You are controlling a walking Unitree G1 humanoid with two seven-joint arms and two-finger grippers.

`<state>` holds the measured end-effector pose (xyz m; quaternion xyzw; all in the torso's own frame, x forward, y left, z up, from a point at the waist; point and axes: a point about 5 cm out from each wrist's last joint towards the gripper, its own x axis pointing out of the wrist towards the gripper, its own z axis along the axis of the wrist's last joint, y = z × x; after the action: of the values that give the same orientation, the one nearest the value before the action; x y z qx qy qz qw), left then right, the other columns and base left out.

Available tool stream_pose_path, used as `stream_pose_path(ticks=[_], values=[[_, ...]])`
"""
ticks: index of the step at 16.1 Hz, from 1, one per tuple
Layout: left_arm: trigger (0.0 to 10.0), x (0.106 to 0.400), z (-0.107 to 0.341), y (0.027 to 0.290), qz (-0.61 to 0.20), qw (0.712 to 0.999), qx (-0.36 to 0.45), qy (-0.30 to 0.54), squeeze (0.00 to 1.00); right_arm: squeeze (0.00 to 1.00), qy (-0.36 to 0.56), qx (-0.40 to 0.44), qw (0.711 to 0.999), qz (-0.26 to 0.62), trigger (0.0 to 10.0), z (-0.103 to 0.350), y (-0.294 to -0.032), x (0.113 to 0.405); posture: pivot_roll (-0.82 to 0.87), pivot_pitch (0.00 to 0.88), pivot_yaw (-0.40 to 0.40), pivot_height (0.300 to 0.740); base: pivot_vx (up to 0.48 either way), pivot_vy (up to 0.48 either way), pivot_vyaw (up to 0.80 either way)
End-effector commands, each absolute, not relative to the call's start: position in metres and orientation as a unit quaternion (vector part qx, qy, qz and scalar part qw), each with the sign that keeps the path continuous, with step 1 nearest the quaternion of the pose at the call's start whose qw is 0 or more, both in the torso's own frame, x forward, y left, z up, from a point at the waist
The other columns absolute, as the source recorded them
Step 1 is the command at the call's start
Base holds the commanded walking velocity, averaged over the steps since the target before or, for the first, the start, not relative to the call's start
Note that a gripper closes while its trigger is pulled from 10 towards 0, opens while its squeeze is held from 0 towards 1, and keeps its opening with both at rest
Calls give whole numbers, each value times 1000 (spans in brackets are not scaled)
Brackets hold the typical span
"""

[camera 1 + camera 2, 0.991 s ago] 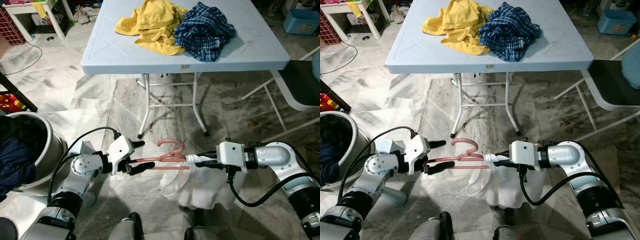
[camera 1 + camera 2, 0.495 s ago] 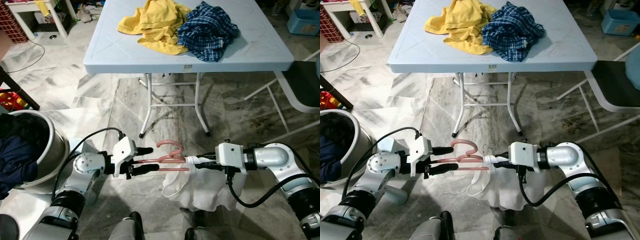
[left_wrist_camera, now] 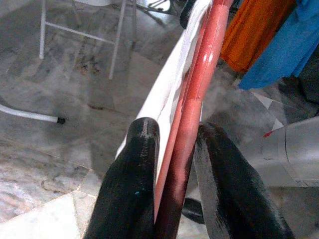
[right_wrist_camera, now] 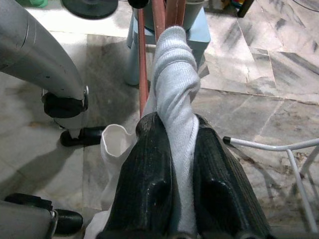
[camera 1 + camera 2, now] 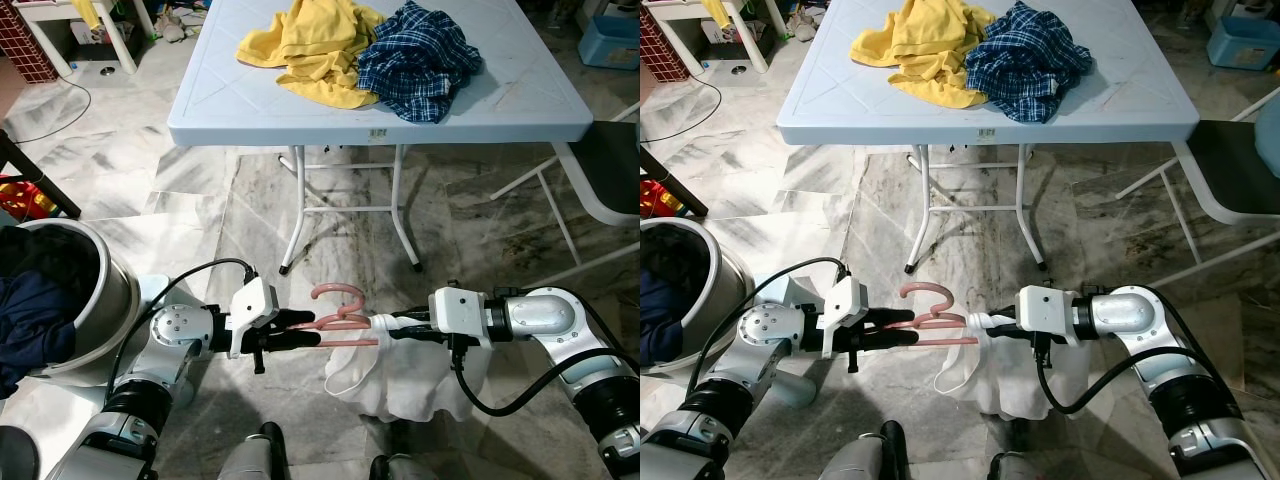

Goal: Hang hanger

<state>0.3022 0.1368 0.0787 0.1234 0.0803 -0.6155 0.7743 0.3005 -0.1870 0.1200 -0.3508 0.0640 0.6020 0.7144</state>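
Low in front of the robot, above the marble floor (image 5: 200,190), the two arms meet over a pink hanger (image 5: 335,322) held level between them. The left gripper (image 5: 300,330) has its two black fingers (image 3: 129,184) closing around the hanger's red-pink bars at its left end, the bars running out from between the pads. The right gripper (image 5: 400,324) is clamped on a bunched fold of a white garment (image 5: 410,375) at the hanger's right end; in the right wrist view the white cloth (image 4: 174,99) is squeezed between its fingers (image 4: 149,164) and lies against the hanger's bars. The rest of the garment sags below the hanger toward the floor, with a loose white loop drooping at its left side. The hanger's curved hook (image 5: 338,293) rises between the two grippers, turned away from the robot. To the robot's left stands a round light-coloured basket (image 5: 110,300) with dark blue clothes (image 5: 30,320) inside. Farther off, beyond the hanger, is a pale blue folding table (image 5: 240,100) on white legs, and on its top a crumpled yellow shirt (image 5: 305,45) lies touching a dark blue plaid shirt (image 5: 420,60). A white chair (image 5: 600,170) with a dark seat stands just beside the table on the right.
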Motion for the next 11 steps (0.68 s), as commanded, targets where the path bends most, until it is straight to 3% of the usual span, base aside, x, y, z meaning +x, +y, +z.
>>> stream_pose_path(ticks=[1,6,11], values=[[0,297,72,139,-623,766,124,101,0,0,48,-355,713,602,10000,125,-185,301,-46,209,51,740,0,0,0],[0,293,68,136,-637,752,115,122,0,0,45,-358,716,598,10000,126,-186,302,-49,212,52,740,0,0,0],[0,294,68,134,-633,757,104,121,0,0,43,-357,718,596,10000,124,-185,301,-51,212,50,740,0,0,0]])
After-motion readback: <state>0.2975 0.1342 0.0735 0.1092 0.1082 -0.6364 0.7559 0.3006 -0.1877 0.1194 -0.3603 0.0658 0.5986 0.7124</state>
